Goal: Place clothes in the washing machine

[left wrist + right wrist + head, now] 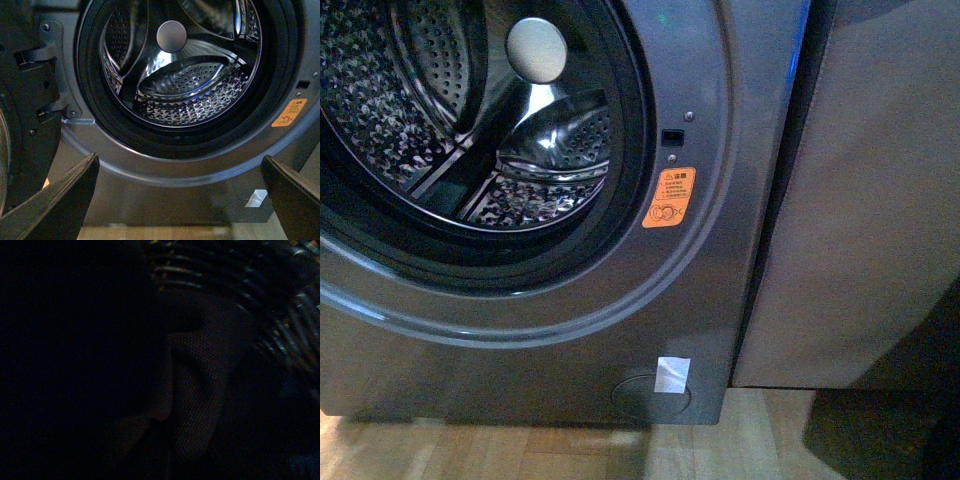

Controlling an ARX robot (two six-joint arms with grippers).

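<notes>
Left gripper [179, 159]: jaws spread wide, holding nothing; dark fingers [60, 200] at either side.
Straight ahead: washing machine [150, 200], grey front, steel drum [200, 85] in its round mouth.
Beyond one finger: open door [25, 150] on its hinges.
Beyond the other: orange sticker [289, 113].
Below: wood floor [520, 455].
Right gripper: not seen; its wrist view is dark, state cannot be told.
Clothes: place cannot be told.

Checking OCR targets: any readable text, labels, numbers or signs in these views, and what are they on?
orange warning sticker, on the washing machine front beside the porthole: a heading line and pictograms, too blurred to read.
white tag, on the round lower cover: no text visible.
Right wrist view: dark.
Nothing else carries legible text.
</notes>
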